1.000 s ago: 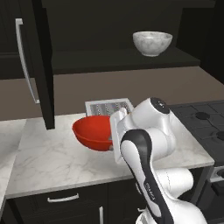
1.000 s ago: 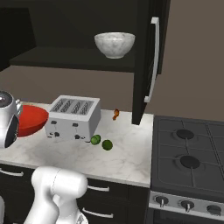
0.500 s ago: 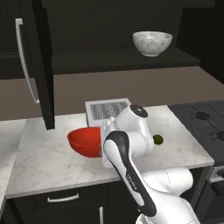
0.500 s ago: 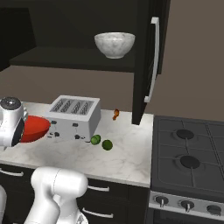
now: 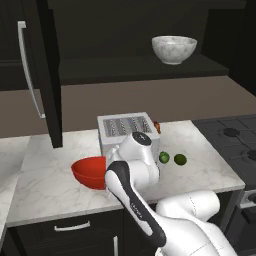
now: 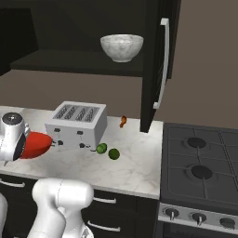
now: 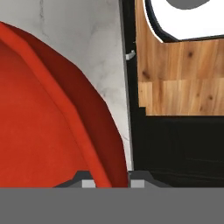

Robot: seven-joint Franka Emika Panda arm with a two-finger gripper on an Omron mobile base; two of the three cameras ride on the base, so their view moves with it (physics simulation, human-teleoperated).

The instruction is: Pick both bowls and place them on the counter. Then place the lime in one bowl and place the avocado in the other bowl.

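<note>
Lowered toward the counter (image 5: 50,185), glossy red bowl (image 5: 89,172) hangs pinched at its rim by nearly-closed jaws.

The arm rises from the base, bends sharply at the elbow and reaches low over the front of the tabletop, its wrist turned down and to its left. The claw (image 7: 107,183) is nearly closed, its two dark fingertips (image 7: 89,183) pinching the rim of the red bowl (image 7: 52,127), one tip on each side of the rim.
</note>
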